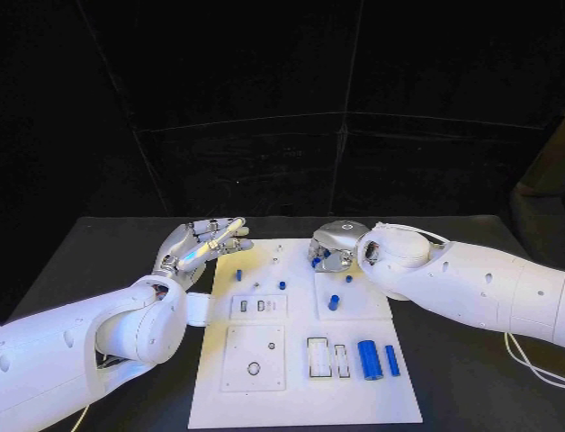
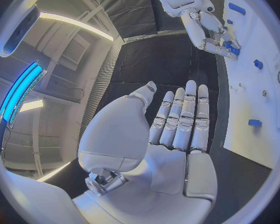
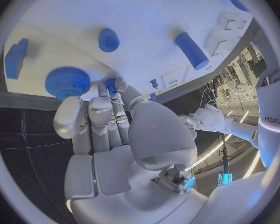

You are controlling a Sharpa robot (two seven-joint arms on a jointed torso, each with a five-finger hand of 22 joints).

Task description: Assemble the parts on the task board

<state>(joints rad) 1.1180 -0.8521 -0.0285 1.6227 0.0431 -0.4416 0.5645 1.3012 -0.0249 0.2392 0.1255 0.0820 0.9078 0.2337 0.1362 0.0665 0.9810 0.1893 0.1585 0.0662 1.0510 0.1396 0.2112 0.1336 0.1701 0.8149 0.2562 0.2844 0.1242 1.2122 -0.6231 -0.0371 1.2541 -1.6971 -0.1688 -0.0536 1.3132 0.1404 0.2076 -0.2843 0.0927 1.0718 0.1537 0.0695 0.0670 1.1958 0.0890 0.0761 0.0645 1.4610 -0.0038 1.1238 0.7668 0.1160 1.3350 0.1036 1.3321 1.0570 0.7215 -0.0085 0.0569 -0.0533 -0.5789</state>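
Note:
The white task board (image 1: 302,405) lies in the middle of the black table. Over its far edge my right hand (image 1: 336,248) points its fingers down and pinches a small blue gear (image 3: 110,84) at the fingertips, just beside a blue gear (image 3: 68,81) on the board (image 3: 146,15). My left hand (image 1: 205,245) is raised off the board's far left corner, its fingers (image 2: 180,119) straight and holding nothing. From the left wrist, the right hand (image 2: 211,30) shows with blue at its fingertips. Two blue cylinders (image 1: 370,360) stand near the board's right front.
Small blue parts (image 1: 335,302) dot the board's middle. Grey inset plates (image 1: 255,357) and empty rectangular slots (image 1: 318,357) sit toward the front. A blue block (image 3: 15,58) and a blue rod (image 3: 192,50) lie near the right hand. Black table (image 1: 88,261) flanks the board.

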